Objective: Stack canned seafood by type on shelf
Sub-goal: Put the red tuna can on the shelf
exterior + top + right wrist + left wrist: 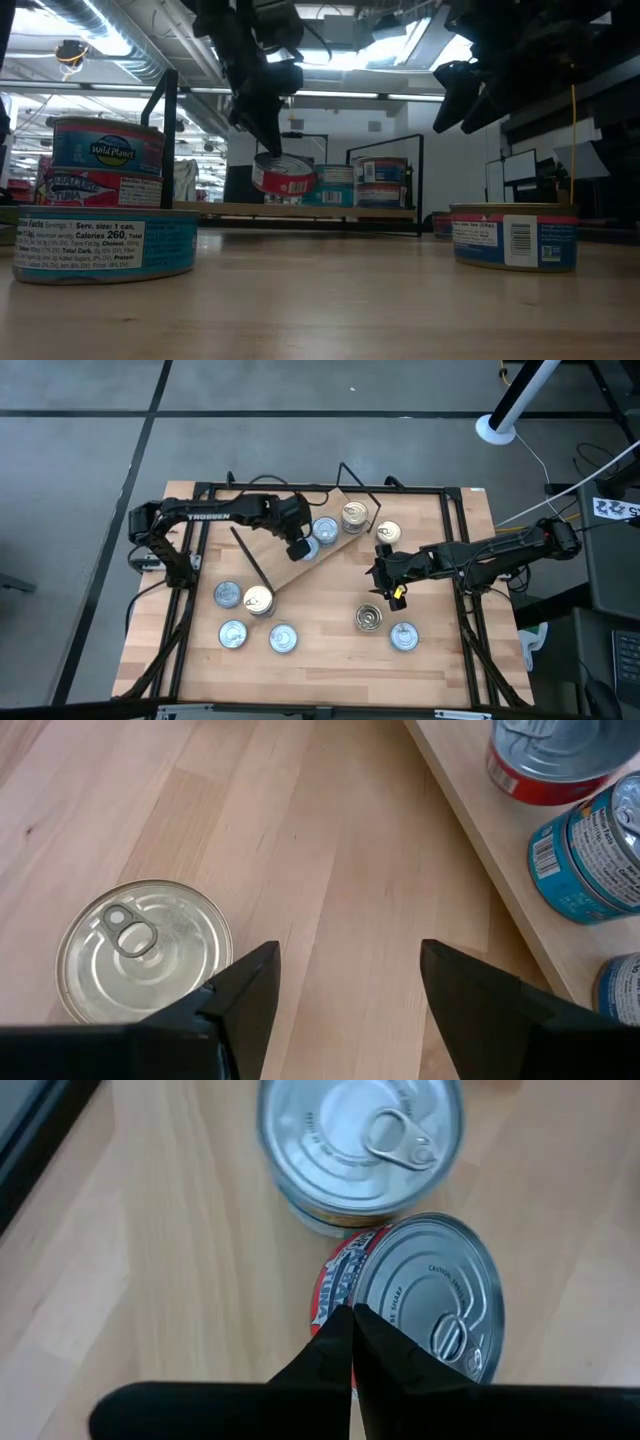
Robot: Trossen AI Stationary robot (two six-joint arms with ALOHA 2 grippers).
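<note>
The left gripper (pixel 299 548) hung over the shelf (pixel 262 552), its fingers pinched on the rim of a red-labelled tin (pixel 282 175) that tilted just above the plank, beside a blue-labelled tin (pixel 360 1150). The right gripper (pixel 384 582), fingers spread and empty, hovered over the table near a gold-lidded tin (pixel 143 950) and was the nearer arm to it. The low view showed the red tin's tilt clear of the shelf.
</note>
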